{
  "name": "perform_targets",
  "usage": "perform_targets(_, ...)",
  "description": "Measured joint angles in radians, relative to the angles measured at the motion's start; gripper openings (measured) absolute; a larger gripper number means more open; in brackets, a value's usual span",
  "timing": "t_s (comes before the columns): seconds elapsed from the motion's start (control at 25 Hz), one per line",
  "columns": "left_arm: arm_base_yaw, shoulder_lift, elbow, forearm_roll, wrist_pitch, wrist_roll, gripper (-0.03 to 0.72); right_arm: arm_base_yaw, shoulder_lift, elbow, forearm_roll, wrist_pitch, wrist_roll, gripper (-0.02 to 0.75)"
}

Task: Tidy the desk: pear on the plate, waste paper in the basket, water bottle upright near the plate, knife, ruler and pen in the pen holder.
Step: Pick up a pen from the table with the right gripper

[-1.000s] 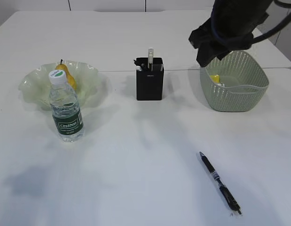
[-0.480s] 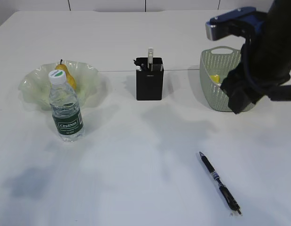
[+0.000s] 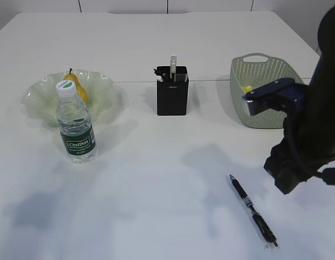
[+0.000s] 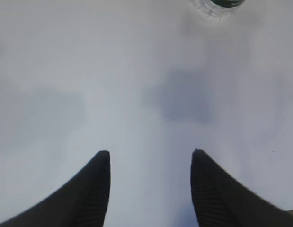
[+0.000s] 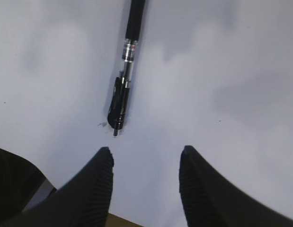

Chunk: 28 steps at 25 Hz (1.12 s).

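A black pen (image 3: 253, 210) lies on the white desk (image 3: 156, 179) at the front right. It also shows in the right wrist view (image 5: 125, 90). My right gripper (image 5: 145, 158) is open and empty, just short of the pen's clip end; its arm (image 3: 308, 135) hangs to the pen's right. My left gripper (image 4: 151, 156) is open and empty over bare desk. The yellow pear (image 3: 75, 86) lies in the ruffled plate (image 3: 34, 97). The water bottle (image 3: 76, 130) stands upright in front of the plate; its base shows in the left wrist view (image 4: 217, 4). Yellow waste paper (image 3: 245, 89) lies in the basket (image 3: 259, 70).
The black pen holder (image 3: 172, 97) stands at the middle back with a white-tipped item (image 3: 172, 62) and a dark item sticking out. I cannot make out a clear ruler in it. The desk's front edge shows under my right gripper.
My right arm has swung from over the basket down and forward to the front right, beside the pen. Nothing else has moved.
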Motion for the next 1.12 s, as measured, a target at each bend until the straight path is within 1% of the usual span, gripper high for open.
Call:
perform_targets(0.24,-0.001,0.000,0.000,0.000,0.000,0.000,0.381,0.000,0.000,0.142,0.048,-0.153,0.002,0.344)
perform_targets(0.4,-0.001,0.000,0.000,0.000,0.000,0.000,0.381,0.000,0.000,0.181,0.055,-0.234,0.022,0.344)
perform_targets(0.56,0.000,0.000,0.000,0.000,0.000,0.000,0.380,0.006,0.002,0.183,0.056,-0.255,0.063,0.344)
perform_targets(0.76,0.000,0.000,0.000,0.000,0.000,0.000,0.377,0.083,0.044,0.183,0.009,-0.272,0.132,0.344)
perform_targets(0.84,0.000,0.000,0.000,0.000,0.000,0.000,0.377,0.099,0.064,0.183,-0.016,-0.274,0.160,0.344)
perform_targets(1.12,0.000,0.000,0.000,0.000,0.000,0.000,0.376,0.100,0.126,0.183,-0.035,-0.277,0.189,0.344)
